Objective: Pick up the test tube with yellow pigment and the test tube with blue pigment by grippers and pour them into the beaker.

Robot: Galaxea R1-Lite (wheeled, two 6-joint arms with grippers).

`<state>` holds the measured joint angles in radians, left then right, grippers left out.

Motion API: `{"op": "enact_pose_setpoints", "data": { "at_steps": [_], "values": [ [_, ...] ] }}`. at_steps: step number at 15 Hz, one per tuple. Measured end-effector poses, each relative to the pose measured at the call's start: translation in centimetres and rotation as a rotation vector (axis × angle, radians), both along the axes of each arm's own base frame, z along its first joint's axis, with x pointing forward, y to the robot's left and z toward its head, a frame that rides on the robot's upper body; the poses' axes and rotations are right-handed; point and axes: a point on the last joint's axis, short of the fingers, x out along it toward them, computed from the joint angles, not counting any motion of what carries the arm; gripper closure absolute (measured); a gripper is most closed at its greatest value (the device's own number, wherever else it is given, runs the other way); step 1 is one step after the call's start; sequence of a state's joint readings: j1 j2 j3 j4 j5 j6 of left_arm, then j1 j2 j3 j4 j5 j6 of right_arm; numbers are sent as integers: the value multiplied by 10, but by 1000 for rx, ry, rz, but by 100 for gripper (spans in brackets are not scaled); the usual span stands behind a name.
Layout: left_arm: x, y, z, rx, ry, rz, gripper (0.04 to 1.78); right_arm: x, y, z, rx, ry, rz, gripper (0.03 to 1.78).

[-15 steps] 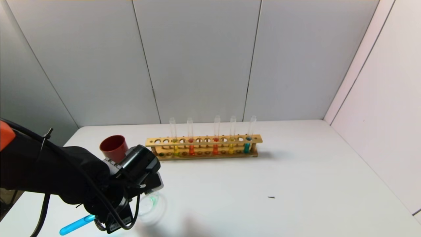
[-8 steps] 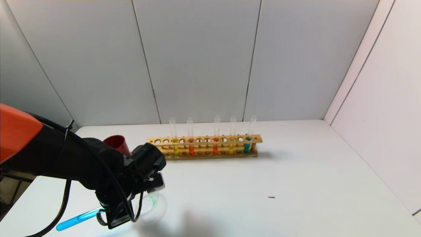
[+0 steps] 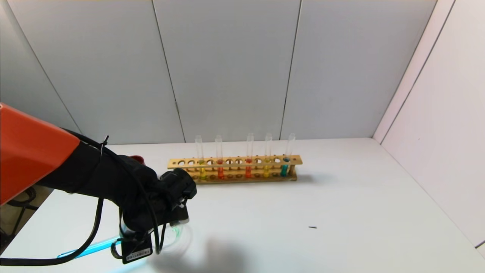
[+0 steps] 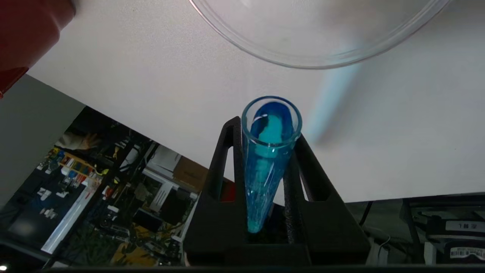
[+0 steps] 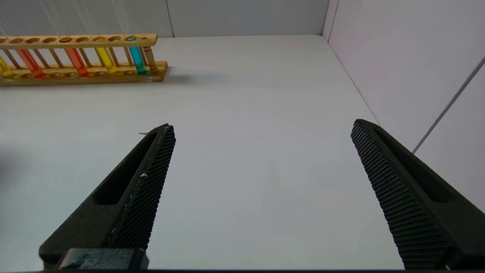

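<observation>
Blue-pigment test tube (image 4: pixel 269 151) sits clamped in the left gripper (image 4: pixel 265 131), tilted beside the beaker (image 4: pixel 318 57); its mouth looks short of the rim, so liquid could spill onto the table (image 3: pixel 303 212)

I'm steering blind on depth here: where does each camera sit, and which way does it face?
Head view: from the torso top, forward and down at the table; shows the left arm over the beaker.
Left wrist view: along the left pincer, shut on the blue test tube, toward the beaker rim.
Right wrist view: past the open right pincer, over bare table.
Shared: head and right wrist views both show the wooden rack.
</observation>
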<state>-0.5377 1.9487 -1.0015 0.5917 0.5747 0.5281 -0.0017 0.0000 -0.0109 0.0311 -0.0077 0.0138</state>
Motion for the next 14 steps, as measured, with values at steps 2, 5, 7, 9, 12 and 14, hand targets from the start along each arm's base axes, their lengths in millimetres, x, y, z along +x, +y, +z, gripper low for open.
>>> {"op": "enact_pose_setpoints", "data": {
  "at_steps": [2, 5, 7, 9, 12, 14],
  "values": [
    [1, -1, 3, 14, 19, -3, 150, 0, 0, 0, 0, 0, 0, 11],
    [1, -2, 8, 46, 49, -7, 150, 0, 0, 0, 0, 0, 0, 11],
    [2, -5, 11, 56, 53, -13, 150, 0, 0, 0, 0, 0, 0, 11],
    [5, -7, 11, 55, 48, -14, 150, 0, 0, 0, 0, 0, 0, 11],
    [8, -9, 9, 62, 56, -16, 150, 0, 0, 0, 0, 0, 0, 11],
    [11, -11, 9, 67, 62, -15, 150, 0, 0, 0, 0, 0, 0, 11]
  ]
}}
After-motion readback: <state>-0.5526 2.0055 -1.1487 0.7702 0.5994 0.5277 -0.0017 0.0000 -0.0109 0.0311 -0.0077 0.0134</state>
